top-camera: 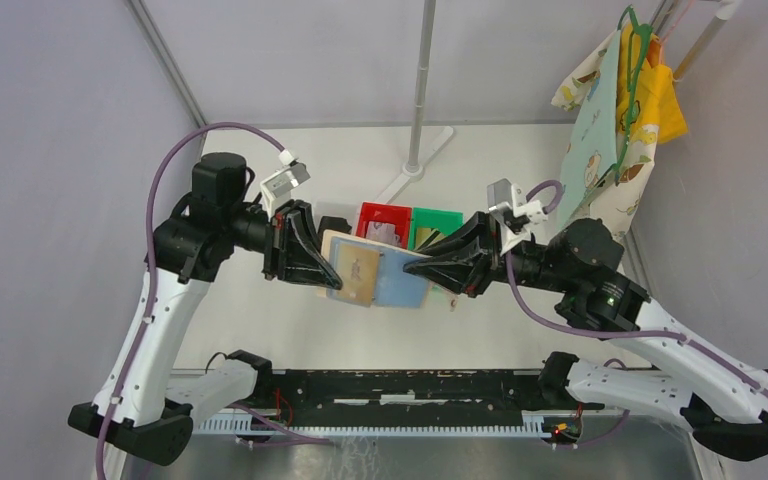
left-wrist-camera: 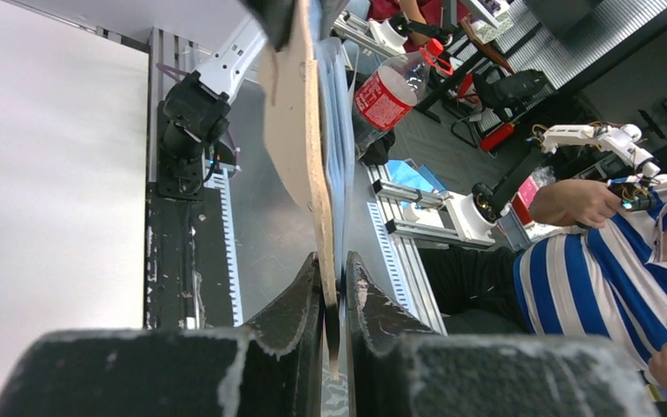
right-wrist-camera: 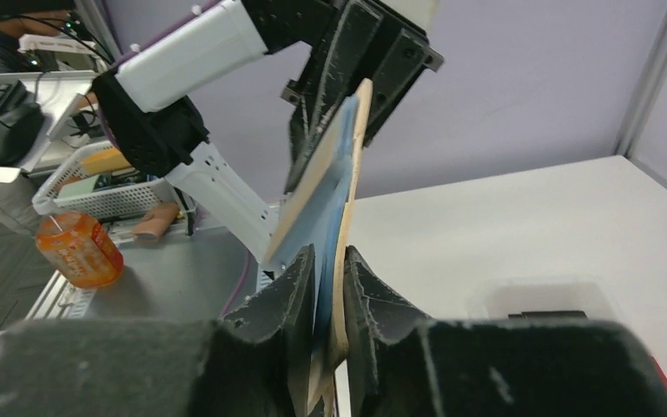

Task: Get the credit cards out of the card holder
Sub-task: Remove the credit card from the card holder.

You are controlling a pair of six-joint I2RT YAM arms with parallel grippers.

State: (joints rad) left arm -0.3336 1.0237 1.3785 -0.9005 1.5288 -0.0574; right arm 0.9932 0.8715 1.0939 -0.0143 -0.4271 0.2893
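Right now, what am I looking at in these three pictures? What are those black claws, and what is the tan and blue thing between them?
These are two robot arms bolted at the near edge of a table. The wide picture comes from a fixed camera above and behind them. The other two come from a small camera on each wrist, looking along that arm's own fingers. The claws are two-finger grippers. The left gripper and the right gripper each pinch one side of an opened card holder, tan outside and light blue inside, and hold it up off the table between them. Behind it stand a red bin and a green bin. I cannot tell whether cards are inside.
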